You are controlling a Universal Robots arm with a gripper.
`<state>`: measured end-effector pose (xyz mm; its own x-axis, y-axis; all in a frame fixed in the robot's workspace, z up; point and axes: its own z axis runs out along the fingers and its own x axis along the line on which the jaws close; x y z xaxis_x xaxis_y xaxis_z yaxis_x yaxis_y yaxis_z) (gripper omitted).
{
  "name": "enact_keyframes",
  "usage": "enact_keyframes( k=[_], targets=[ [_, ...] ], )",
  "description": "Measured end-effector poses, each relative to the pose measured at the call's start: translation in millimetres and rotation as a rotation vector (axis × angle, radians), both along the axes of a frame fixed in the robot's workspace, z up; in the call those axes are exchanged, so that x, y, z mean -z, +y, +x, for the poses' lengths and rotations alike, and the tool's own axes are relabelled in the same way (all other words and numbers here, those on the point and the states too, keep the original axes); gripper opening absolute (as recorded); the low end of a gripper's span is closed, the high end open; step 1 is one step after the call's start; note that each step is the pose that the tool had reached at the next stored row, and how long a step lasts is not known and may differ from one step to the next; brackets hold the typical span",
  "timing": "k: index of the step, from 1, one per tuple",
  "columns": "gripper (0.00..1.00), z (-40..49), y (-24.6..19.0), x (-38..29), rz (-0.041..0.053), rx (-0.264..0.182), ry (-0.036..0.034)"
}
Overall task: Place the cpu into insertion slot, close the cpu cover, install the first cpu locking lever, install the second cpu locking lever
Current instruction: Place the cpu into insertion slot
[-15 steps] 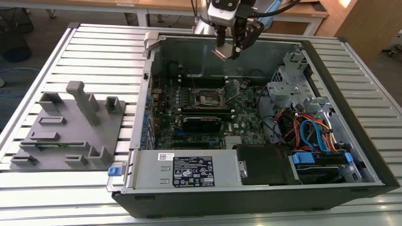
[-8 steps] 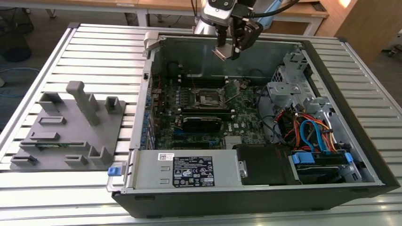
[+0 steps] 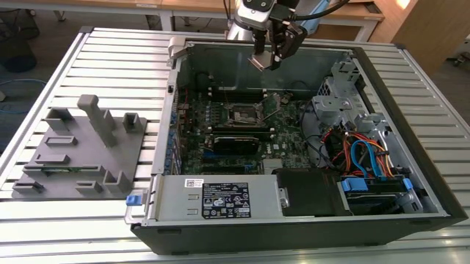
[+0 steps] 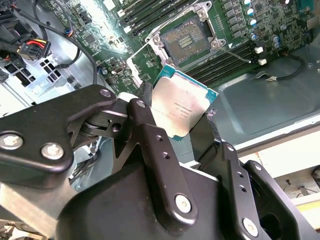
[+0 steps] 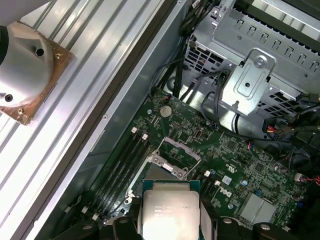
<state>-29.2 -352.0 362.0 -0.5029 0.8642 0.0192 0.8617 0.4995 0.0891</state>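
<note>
Gripper (image 3: pixel 266 62) clamps the cpu (image 4: pixel 184 106) by its edges, so the underside is free, I judge. I hold it above the bare slot (image 4: pixel 186 39).

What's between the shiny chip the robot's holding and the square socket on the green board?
Nothing solid. In the second wrist view the cpu, clamped in the gripper, hangs above the insertion slot, with just open air between them.

I see a silver-grey chip (image 4: pixel 184 106) edged teal, a green board (image 3: pixel 287 120), and blue and orange cables (image 3: pixel 362 155) at its three o'clock in the exterior view.
</note>
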Motion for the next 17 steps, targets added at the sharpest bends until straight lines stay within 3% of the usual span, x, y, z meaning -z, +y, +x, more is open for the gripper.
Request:
enact_keyframes(
  k=[17],
  targets=[
    [0.54,0.0,0.0,0.0,0.0000,0.038,0.0000]
  ],
)
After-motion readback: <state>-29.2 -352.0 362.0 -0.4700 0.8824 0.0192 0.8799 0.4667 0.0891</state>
